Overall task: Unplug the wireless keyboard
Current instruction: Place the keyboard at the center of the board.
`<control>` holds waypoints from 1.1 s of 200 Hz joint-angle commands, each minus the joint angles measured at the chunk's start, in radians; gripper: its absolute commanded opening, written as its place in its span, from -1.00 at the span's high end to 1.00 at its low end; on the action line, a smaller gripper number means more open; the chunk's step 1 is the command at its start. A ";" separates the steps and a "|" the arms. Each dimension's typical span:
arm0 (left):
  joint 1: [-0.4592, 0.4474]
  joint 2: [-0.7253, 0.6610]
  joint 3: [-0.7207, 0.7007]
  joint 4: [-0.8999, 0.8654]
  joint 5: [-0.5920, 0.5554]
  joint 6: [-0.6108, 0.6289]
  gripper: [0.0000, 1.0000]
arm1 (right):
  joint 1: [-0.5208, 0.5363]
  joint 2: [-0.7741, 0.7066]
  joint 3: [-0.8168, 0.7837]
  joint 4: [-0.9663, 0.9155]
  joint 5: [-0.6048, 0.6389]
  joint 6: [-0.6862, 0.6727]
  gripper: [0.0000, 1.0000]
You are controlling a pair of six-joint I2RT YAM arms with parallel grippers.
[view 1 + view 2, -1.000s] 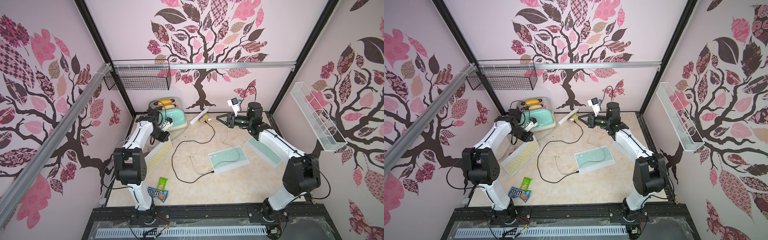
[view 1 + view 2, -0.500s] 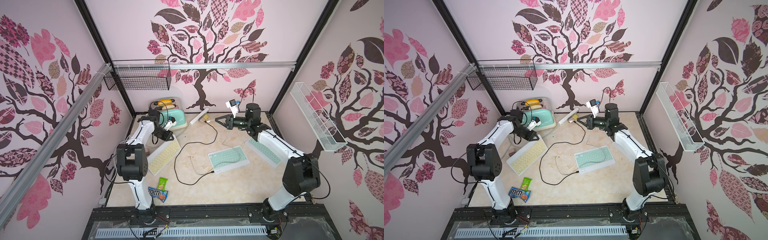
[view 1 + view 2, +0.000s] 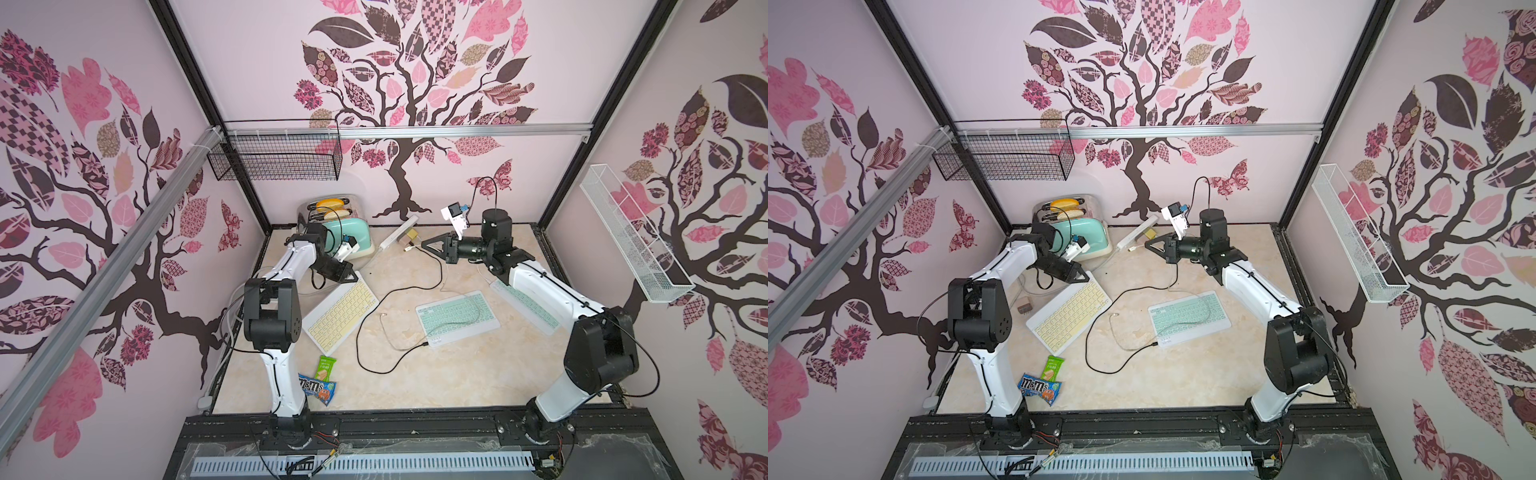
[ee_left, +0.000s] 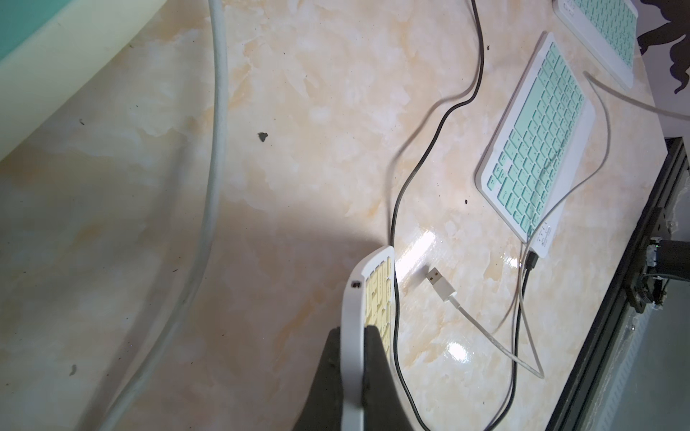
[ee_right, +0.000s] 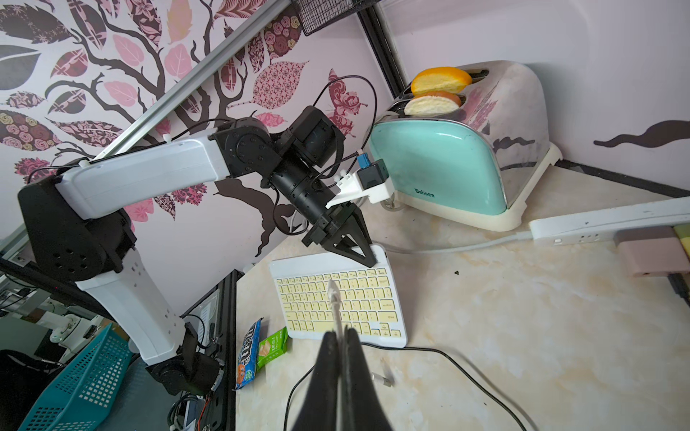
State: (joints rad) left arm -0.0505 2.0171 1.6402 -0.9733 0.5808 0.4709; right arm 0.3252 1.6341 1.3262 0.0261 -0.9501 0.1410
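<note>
1. The yellow keyboard (image 3: 340, 313) is tilted up off the worktop (image 3: 436, 374) near the toaster (image 3: 347, 232). The left hand (image 3: 351, 276) has its far corner, and the left wrist view shows the jaws clamped on the white rim. That corner is lifted.
2. The right hand (image 3: 424, 245) hangs near the power strip (image 3: 397, 237). Its jaws are together on a thin white cable (image 5: 333, 298), whose small plug juts free past the tips.
3. The unplugging looks done, since the charging port (image 4: 356, 284) on the keyboard's edge appears empty.
4. The keyboard looks light, thin, stiff and smooth, so it would probably slide or tip unless pinned. The best hold is on the rim, clear of the keys.
5. The cable is limp, so it is better taken at the plug housing than the cord, and drawn straight along the port.
6. Only the left wrist view shows the empty port. It also shows a loose USB plug (image 4: 438, 281) on the worktop and a black cable (image 4: 531, 261) seated in the mint keyboard (image 4: 534, 138).
7. Only the right wrist view shows the plug tip clearly. In both top views it is a speck.
</note>
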 commanded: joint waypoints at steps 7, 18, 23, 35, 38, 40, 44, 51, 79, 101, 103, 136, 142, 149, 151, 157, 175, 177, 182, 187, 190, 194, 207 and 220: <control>-0.023 0.083 -0.050 0.044 -0.193 0.048 0.54 | 0.008 0.003 -0.001 -0.017 0.008 -0.018 1.00; -0.024 0.087 -0.051 0.048 -0.203 0.044 0.43 | 0.010 0.003 0.001 -0.017 0.007 -0.018 1.00; -0.024 0.088 -0.050 0.047 -0.205 0.043 0.41 | 0.010 0.003 0.001 -0.017 0.007 -0.018 1.00; -0.025 0.088 -0.048 0.054 -0.216 0.035 0.33 | 0.012 0.004 0.001 -0.017 0.006 -0.018 1.00; -0.023 0.088 -0.047 0.057 -0.222 0.032 0.30 | 0.014 0.004 0.000 -0.017 0.007 -0.018 1.00; -0.024 0.087 -0.047 0.059 -0.227 0.030 0.30 | 0.014 0.005 -0.001 -0.017 0.006 -0.019 1.00; -0.024 0.085 -0.046 0.061 -0.234 0.027 0.30 | 0.015 0.004 0.000 -0.017 0.006 -0.018 1.00; -0.024 0.083 -0.042 0.061 -0.237 0.026 0.30 | 0.016 0.006 0.000 -0.017 0.005 -0.018 1.00; -0.024 0.059 -0.032 0.088 -0.269 -0.001 0.20 | 0.027 0.007 -0.001 -0.015 0.024 -0.005 1.00; -0.024 0.036 -0.012 0.089 -0.276 -0.011 0.11 | 0.050 0.006 -0.001 -0.021 0.078 0.009 1.00; -0.024 0.033 -0.009 0.089 -0.277 -0.015 0.10 | 0.051 0.006 -0.001 -0.023 0.083 0.008 1.00; -0.023 -0.036 0.014 0.103 -0.299 -0.074 0.06 | 0.086 0.028 0.005 -0.054 0.191 0.053 1.00; -0.022 -0.057 0.009 0.108 -0.292 -0.093 0.07 | 0.087 0.032 0.002 -0.053 0.211 0.081 1.00; -0.023 -0.090 -0.005 0.118 -0.271 -0.122 0.07 | 0.089 0.037 -0.007 -0.047 0.228 0.113 1.00; -0.023 -0.100 -0.010 0.126 -0.263 -0.131 0.07 | 0.089 0.039 -0.010 -0.043 0.230 0.122 1.00; -0.022 -0.136 -0.042 0.154 -0.240 -0.161 0.07 | 0.091 0.044 -0.019 -0.034 0.233 0.141 1.00; -0.023 -0.258 -0.170 0.269 -0.183 -0.279 0.06 | 0.113 0.056 -0.048 -0.048 0.244 0.145 1.00; -0.023 -0.273 -0.184 0.282 -0.178 -0.293 0.05 | 0.117 0.057 -0.048 -0.056 0.247 0.140 1.00; -0.022 -0.306 -0.221 0.308 -0.157 -0.320 0.05 | 0.128 0.059 -0.052 -0.081 0.255 0.123 1.00; -0.023 -0.335 -0.253 0.323 -0.137 -0.337 0.04 | 0.141 0.061 -0.053 -0.111 0.263 0.102 1.00; -0.024 -0.352 -0.272 0.329 -0.132 -0.342 0.03 | 0.149 0.062 -0.054 -0.131 0.272 0.087 1.00; -0.024 -0.372 -0.294 0.335 -0.126 -0.355 0.03 | 0.163 0.063 -0.058 -0.157 0.281 0.067 1.00; -0.026 -0.434 -0.354 0.344 -0.141 -0.415 0.03 | 0.201 0.067 -0.066 -0.232 0.316 0.017 1.00; -0.029 -0.478 -0.397 0.319 -0.137 -0.472 0.04 | 0.227 0.078 -0.082 -0.277 0.335 0.005 1.00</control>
State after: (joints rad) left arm -0.0727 1.5879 1.3266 -0.6846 0.4042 0.1509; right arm 0.4889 1.6974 1.2537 -0.1104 -0.6765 0.2100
